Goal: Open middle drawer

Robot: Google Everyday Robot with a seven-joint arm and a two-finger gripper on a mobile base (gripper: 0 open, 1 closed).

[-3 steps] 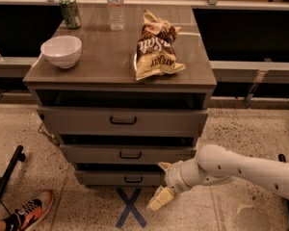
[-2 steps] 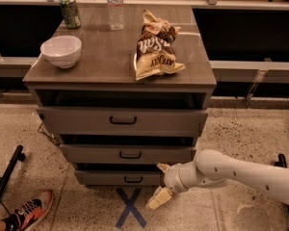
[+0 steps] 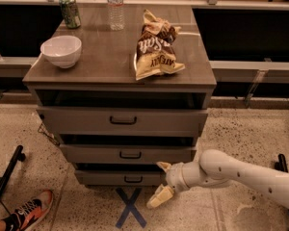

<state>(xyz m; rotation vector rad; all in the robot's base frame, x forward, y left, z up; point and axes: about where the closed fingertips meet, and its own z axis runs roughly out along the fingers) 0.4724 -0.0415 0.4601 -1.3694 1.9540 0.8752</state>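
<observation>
The grey wood-grain cabinet has three drawers stacked. The middle drawer [image 3: 86,154] has a small black bar handle [image 3: 130,155], and its front looks closed. My gripper [image 3: 160,181] is low, at the right end of the bottom drawer [image 3: 101,178], below and to the right of the middle drawer's handle. It is open and holds nothing. One fingertip [image 3: 163,166] is near the middle drawer's lower edge, and the other [image 3: 159,197] hangs over the floor. The white arm [image 3: 241,172] comes in from the right.
The top drawer [image 3: 77,121] has its own handle. On the cabinet top are a white bowl [image 3: 60,50], a green can [image 3: 69,11], a water bottle [image 3: 115,6] and a chip bag [image 3: 155,46]. A blue X [image 3: 130,208] marks the floor. A red shoe [image 3: 26,210] is at lower left.
The gripper stays in nearly the same place, and the forearm has shifted only slightly. The drawers have not moved.
</observation>
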